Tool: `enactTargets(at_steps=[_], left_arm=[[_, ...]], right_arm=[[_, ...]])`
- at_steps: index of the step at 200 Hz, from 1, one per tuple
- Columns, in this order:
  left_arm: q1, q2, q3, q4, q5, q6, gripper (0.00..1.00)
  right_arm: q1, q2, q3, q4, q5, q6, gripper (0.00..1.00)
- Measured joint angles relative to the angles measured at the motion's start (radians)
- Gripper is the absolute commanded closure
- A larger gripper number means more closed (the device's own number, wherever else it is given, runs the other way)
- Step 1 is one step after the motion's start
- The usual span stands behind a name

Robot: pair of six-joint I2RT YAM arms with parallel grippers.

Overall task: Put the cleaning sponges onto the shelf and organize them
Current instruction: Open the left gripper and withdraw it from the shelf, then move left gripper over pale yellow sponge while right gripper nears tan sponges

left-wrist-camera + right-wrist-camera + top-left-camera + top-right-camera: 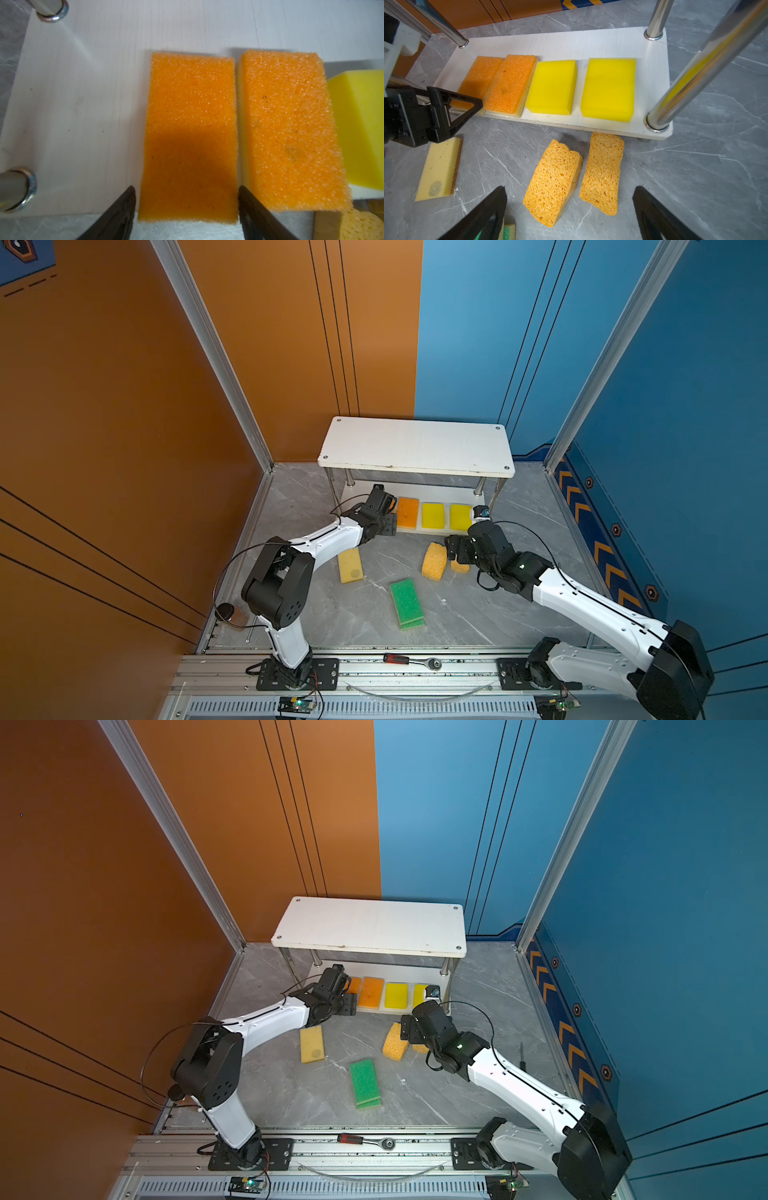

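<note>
The shelf (415,448) stands at the back of the grey floor (465,614), and four of the cleaning sponges lie flat in a row on its lower board (652,83): the end orange sponge (191,128), the second orange sponge (291,128) close beside it, then two yellow sponges (552,87) (609,89). The left gripper (186,189) straddles the near end of the end orange sponge, its jaws spread just wider than the foam and not squeezing it; that end reaches slightly past the board's edge. The right gripper (570,189) hangs with its jaws spread wide and nothing between them, over two porous sponges (554,182) (604,172) on the floor just before the shelf. An overturned sponge (439,168), pale side up, lies near the left arm, and the green sponges (406,600) sit stacked mid-floor
</note>
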Motion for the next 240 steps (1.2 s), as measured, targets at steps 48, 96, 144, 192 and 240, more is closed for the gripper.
enactTargets(at_steps=[48, 96, 144, 192, 240], left_arm=[[-0.013, -0.079, -0.027, -0.008, 0.010, 0.000, 0.16], [-0.032, -0.169, -0.078, -0.045, 0.009, -0.011, 0.02], [-0.045, -0.332, -0.188, -0.087, -0.017, -0.045, 0.02], [-0.046, -0.443, -0.314, -0.145, -0.045, -0.125, 0.02], [-0.050, -0.486, -0.422, -0.189, -0.061, -0.216, 0.02]], right_arm=[[0.000, 0.003, 0.000, 0.000, 0.000, 0.000, 0.06], [0.000, 0.003, 0.000, 0.000, 0.000, 0.000, 0.06], [0.000, 0.013, 0.001, 0.000, -0.001, 0.000, 0.06], [0.002, 0.024, 0.001, 0.000, -0.002, -0.001, 0.06], [0.029, 0.060, 0.017, 0.001, -0.008, -0.005, 0.06]])
